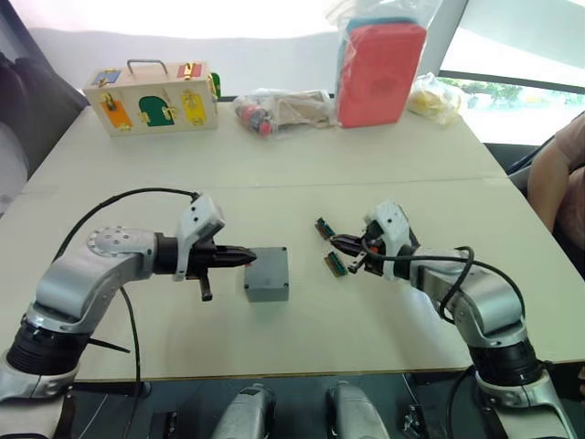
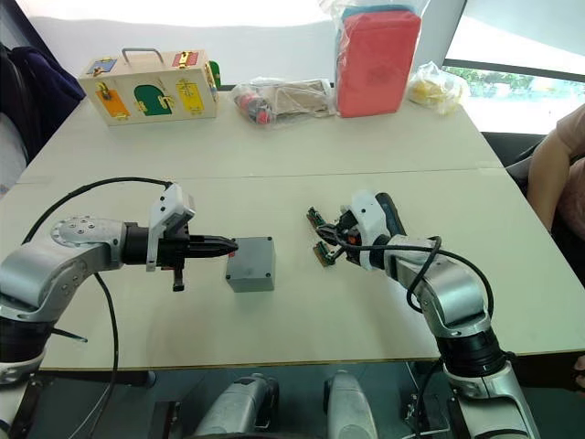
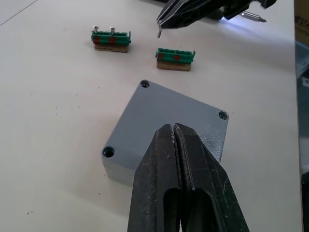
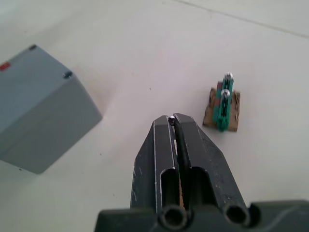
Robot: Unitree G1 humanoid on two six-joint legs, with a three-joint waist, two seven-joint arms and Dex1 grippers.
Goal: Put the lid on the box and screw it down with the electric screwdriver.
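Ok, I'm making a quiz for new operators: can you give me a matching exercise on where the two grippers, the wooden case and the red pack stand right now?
Things:
1. left gripper
2. right gripper
3. wooden case
4. red pack

States:
a. shut on a small screw
b. upright at the table's far edge, right of middle
c. shut, holding nothing, at the grey box's left edge
d. at the far left corner

Pairs: 1-c, 2-a, 3-d, 4-b
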